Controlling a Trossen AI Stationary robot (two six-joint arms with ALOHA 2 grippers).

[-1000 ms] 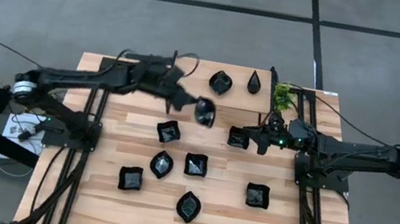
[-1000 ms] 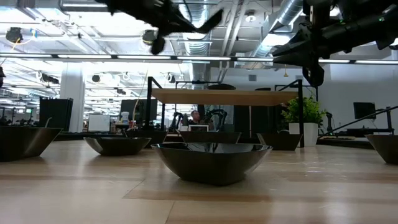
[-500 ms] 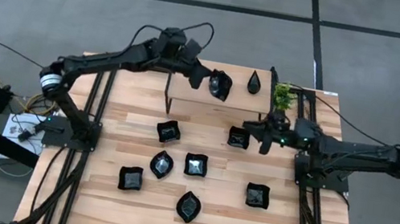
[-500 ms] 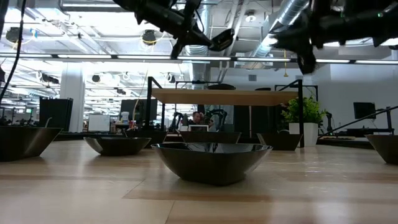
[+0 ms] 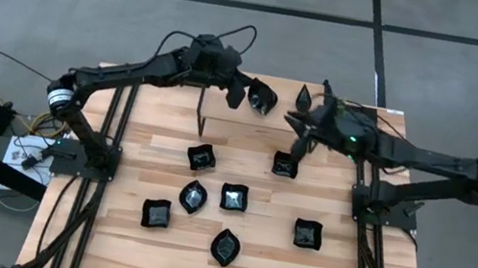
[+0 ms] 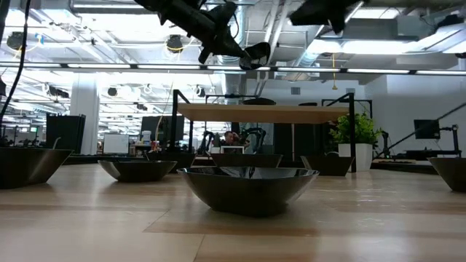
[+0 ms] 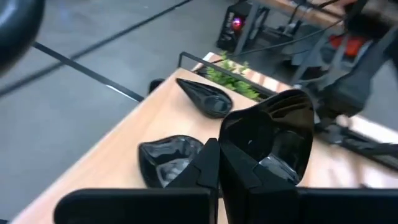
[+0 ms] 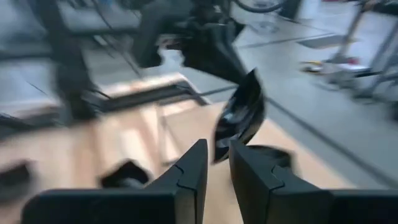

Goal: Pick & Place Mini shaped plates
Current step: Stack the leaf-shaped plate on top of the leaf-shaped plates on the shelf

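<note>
My left gripper [image 5: 245, 96] is shut on a leaf-shaped black mini plate [image 7: 273, 140], held in the air over the raised wooden shelf [image 5: 223, 112] at the table's far side. Under it on the shelf sits another leaf-shaped plate [image 7: 168, 158], and a teardrop plate [image 5: 304, 97] lies farther right. Several more black plates rest on the table, among them one [image 5: 285, 164] below my right gripper [image 5: 299, 132]. That gripper hangs high in the air with a narrow gap between its fingers [image 8: 216, 152] and nothing in it. My left gripper pinches the leaf-shaped plate's rim [image 7: 239, 165] between its two fingers, on the side facing the arm. The fingers come from the table's left, slanting slightly down. The plate is lifted clear of the shelf and tilted steeply, its hollow [image 8: 239, 115] turned toward the gripper.
A small green plant [image 6: 354, 131] stands at the shelf's right end, next to my right arm. The shelf rests on thin black legs [image 5: 199, 120]. Plates [image 5: 201, 157] [image 5: 233, 196] [image 5: 306, 233] are scattered over the middle and near part of the table.
My left gripper has carried the leaf-shaped plate from above the table's middle toward the far edge and over the shelf, rolling as it went, then held still. My right gripper has risen from beside the plate on the table and rolled.
</note>
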